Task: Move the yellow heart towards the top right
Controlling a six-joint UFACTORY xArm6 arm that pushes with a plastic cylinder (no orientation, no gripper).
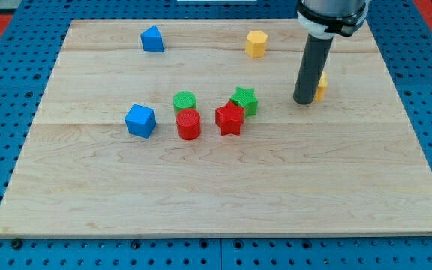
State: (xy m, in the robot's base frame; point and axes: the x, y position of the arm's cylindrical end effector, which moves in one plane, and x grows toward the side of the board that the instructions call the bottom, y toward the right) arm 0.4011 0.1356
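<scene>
The yellow heart (322, 85) lies at the right of the wooden board, mostly hidden behind my dark rod; only its right edge shows. My tip (304, 101) rests on the board just left of and touching or nearly touching the heart. A second yellow block, a hexagon (256, 43), sits near the view's top, left of the rod.
A green star (244, 100) and red star (230, 118) sit left of the tip. A green cylinder (184, 101) and red cylinder (188, 124) stand mid-board. A blue cube (140, 121) lies to their left, a blue block (152, 39) at top left. The board's right edge (407, 112) is near.
</scene>
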